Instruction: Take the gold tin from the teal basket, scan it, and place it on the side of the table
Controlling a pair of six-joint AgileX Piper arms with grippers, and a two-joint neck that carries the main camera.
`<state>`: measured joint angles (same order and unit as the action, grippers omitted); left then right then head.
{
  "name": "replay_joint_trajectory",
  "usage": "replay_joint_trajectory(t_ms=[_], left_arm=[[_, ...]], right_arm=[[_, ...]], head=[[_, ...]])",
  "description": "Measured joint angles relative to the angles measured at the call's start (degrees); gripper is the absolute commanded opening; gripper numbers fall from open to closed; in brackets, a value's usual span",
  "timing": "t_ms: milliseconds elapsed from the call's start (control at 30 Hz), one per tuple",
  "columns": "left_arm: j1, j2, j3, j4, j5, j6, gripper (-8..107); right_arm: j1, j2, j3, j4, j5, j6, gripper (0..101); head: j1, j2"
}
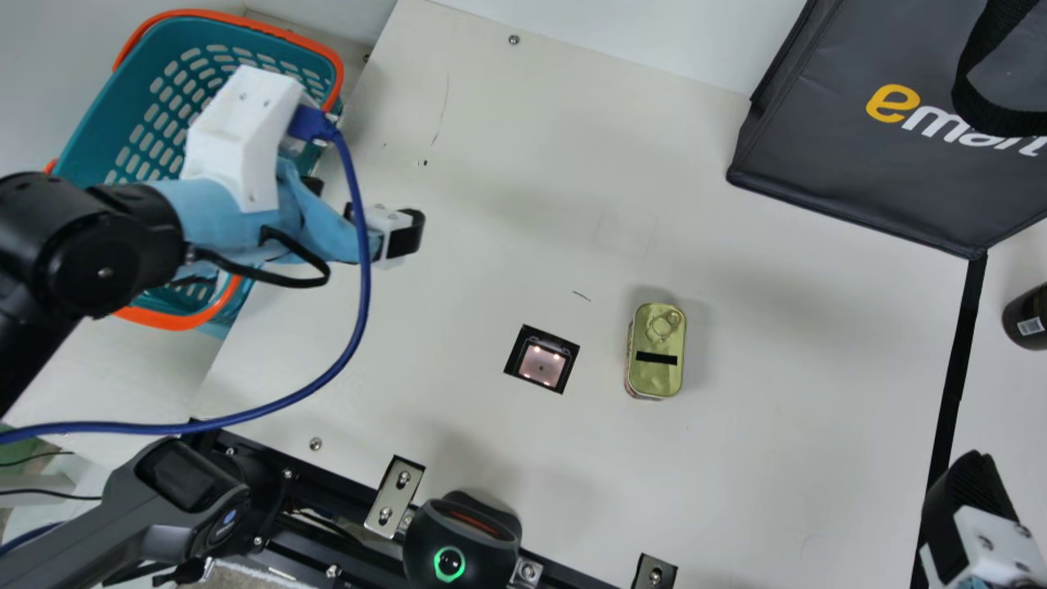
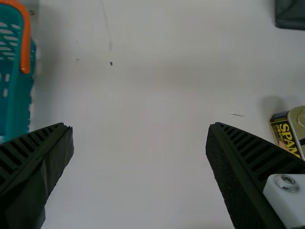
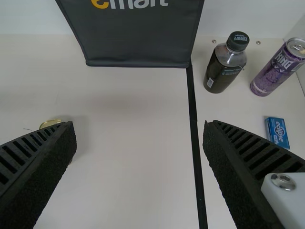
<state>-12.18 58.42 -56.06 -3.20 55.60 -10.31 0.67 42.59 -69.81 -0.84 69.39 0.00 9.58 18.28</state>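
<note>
- Left gripper (image 1: 360,211): fingers spread wide, positioned just beside the teal basket (image 1: 123,106), over the table (image 1: 523,204).
- Right gripper (image 1: 969,499): fingers spread wide; the black strip (image 3: 193,114) on the table runs through the gap between them in its wrist view.
- Gold tin (image 1: 657,350): stands on the table between the two grippers, well apart from both, pull-ring lid facing up.
- Square lit panel (image 1: 541,362): set into the table between the left gripper and the tin, near the tin.
- Dark-filled bottle (image 3: 224,69), purple can (image 3: 276,71), small blue box (image 3: 278,132): beyond the strip, to the right gripper's right.
</note>
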Motion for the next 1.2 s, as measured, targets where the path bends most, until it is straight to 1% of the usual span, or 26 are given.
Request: replay_joint_trajectory(t_ms=[67,267,767,1000,1200], left_arm=[[0.0,-0.6,0.0,1.0,0.3,0.0,90],[0.0,-0.6,0.0,1.1,0.3,0.0,90],[0.0,-0.6,0.0,1.1,0.3,0.0,90],[0.0,-0.6,0.0,1.1,0.3,0.0,90],[0.0,-0.6,0.0,1.1,0.3,0.0,90]], right_arm=[[0.0,0.0,0.0,0.0,0.0,0.0,95],[0.0,0.0,0.0,0.0,0.0,0.0,95],[0.0,0.0,0.0,0.0,0.0,0.0,95],[0.9,0.7,0.0,0.1,0.2,0.0,95],[4.0,3.8,1.3,2.5,0.4,-1.0,95]], head=[[0.0,0.0],[0.0,-0.9],[0.0,-19.4],[0.0,-19.9],[0.0,-19.9]])
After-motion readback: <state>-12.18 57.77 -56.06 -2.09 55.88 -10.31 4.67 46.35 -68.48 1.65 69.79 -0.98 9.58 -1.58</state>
